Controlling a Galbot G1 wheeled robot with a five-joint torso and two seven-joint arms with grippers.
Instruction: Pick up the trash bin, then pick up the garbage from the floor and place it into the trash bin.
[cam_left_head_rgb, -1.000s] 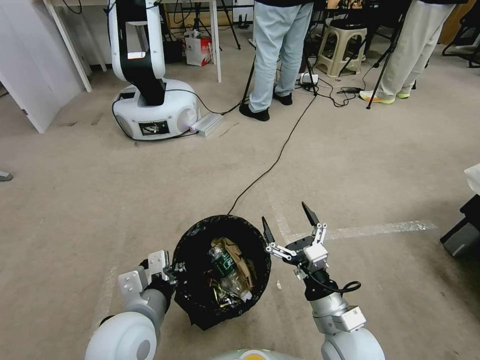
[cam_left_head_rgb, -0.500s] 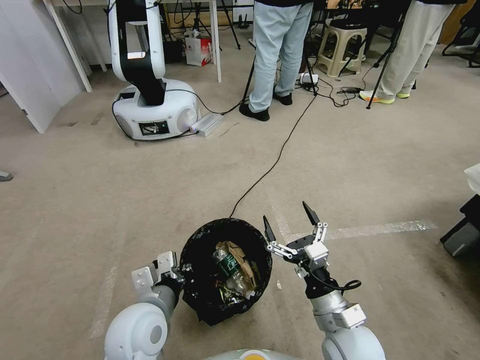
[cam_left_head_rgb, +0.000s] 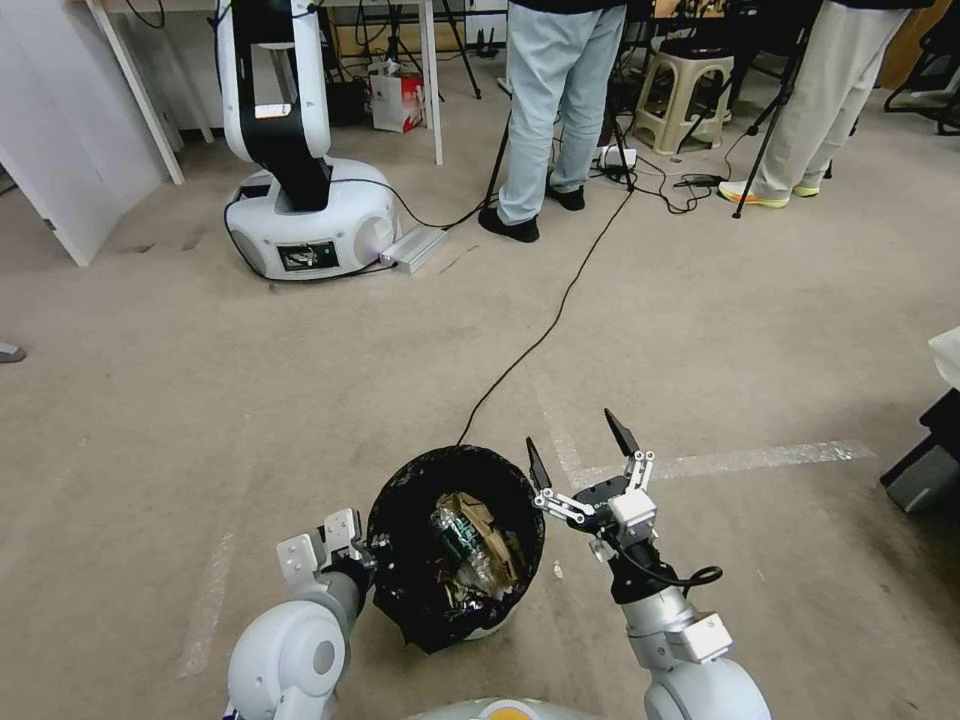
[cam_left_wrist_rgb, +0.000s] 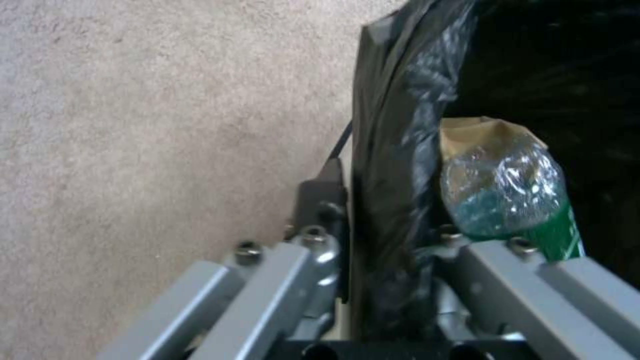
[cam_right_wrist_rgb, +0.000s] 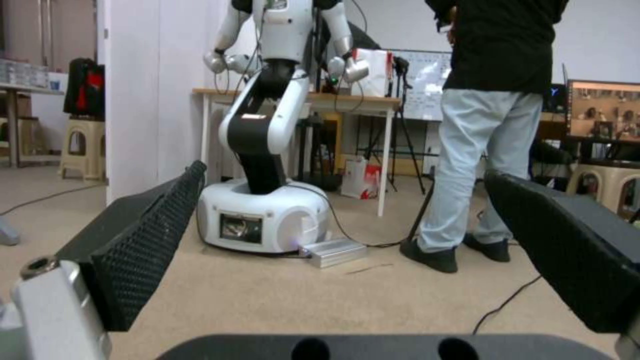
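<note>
Since a second ago the left arm has swung the bin (cam_left_head_rgb: 455, 545) inward and a little nearer the robot's body, and lowered it to the floor, closer to the midline; the right arm has barely shifted.

Nearest, the left gripper (cam_left_head_rgb: 372, 548) is opening at the bin's rim on its left side. From the left wrist one finger (cam_left_wrist_rgb: 320, 200) lies outside the black liner (cam_left_wrist_rgb: 393, 165) and the other sits inside, with the wall and liner loosely between them. The bin tilts slightly, its mouth facing up. Inside lie a green-labelled bottle (cam_left_head_rgb: 455, 530), a brown paper bag (cam_left_head_rgb: 478, 512) beside and behind it, and some yellow wrappers (cam_left_head_rgb: 452, 592) lower down. The left wrist shows the same bottle (cam_left_wrist_rgb: 513, 200) close against the liner, the bag (cam_left_wrist_rgb: 477, 132) just past it.

Right of the bin, the right gripper (cam_left_head_rgb: 580, 452) is held above the carpet (cam_left_head_rgb: 300, 400), spread wide with nothing between its dark fingertips (cam_left_head_rgb: 538, 466), one tip just beside the bin's rim.

Farther off, a black cable (cam_left_head_rgb: 545, 330) runs across the carpet from behind the bin. Beyond it stands another white robot (cam_left_head_rgb: 300, 190) near a table leg, seen also from the right wrist (cam_right_wrist_rgb: 267, 200).
</note>
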